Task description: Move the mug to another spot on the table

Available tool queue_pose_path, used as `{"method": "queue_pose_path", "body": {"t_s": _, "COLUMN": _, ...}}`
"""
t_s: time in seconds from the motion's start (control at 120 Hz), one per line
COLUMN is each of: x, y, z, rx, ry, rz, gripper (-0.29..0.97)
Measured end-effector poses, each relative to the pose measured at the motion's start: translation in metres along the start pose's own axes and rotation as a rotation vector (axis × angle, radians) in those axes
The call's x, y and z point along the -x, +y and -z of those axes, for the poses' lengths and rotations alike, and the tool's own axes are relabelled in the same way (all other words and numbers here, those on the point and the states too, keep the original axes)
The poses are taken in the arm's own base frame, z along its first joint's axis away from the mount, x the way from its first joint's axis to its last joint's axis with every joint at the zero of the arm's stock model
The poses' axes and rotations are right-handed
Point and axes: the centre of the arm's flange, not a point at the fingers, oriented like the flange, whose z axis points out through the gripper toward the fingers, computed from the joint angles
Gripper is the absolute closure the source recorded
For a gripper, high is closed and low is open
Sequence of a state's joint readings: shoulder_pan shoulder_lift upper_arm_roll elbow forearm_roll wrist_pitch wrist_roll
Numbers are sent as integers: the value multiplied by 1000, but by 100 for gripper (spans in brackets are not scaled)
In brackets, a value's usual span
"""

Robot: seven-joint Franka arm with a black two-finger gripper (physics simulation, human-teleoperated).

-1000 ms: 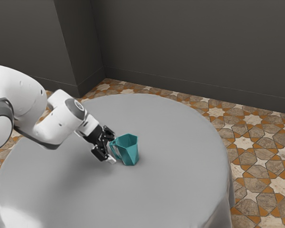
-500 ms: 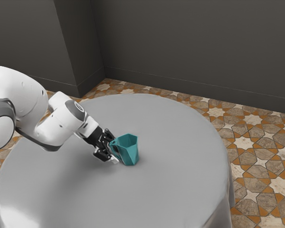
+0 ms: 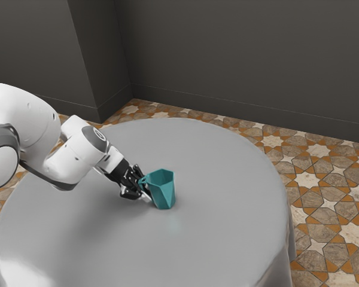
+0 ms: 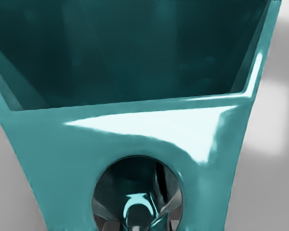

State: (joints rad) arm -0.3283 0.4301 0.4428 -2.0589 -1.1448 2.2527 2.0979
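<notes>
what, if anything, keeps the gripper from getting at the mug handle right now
Probably nothing, so yes: the gripper sits right at the handle of the mug, on the side toward the exterior view's left, and nothing on the table stands between them. Whether it grips the handle can't be told.

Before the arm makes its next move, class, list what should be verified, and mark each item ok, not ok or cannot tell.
1. Claw is at the teal mug's handle side: ok.
2. Mug stands upright on the round grey table: ok.
3. Mug is empty, so nothing can spill: ok, the wrist view shows a bare inside.
4. Hold on the handle is firm enough to carry: cannot tell.
5. Bare tabletop lies beyond the mug toward the exterior view's right: ok.
</notes>
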Motion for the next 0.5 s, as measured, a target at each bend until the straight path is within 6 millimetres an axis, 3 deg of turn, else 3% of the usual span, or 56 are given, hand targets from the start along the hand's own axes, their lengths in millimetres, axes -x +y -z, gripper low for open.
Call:
{"method": "queue_pose_path", "body": {"t_s": 0.2, "x": 0, "y": -1, "z": 1, "rx": -9, "ry": 1, "rz": -3, "gripper": 69}}
{"method": "queue_pose_path", "body": {"t_s": 0.5, "x": -15, "y": -11, "z": 12, "rx": -42, "ry": 14, "rz": -41, "gripper": 70}}
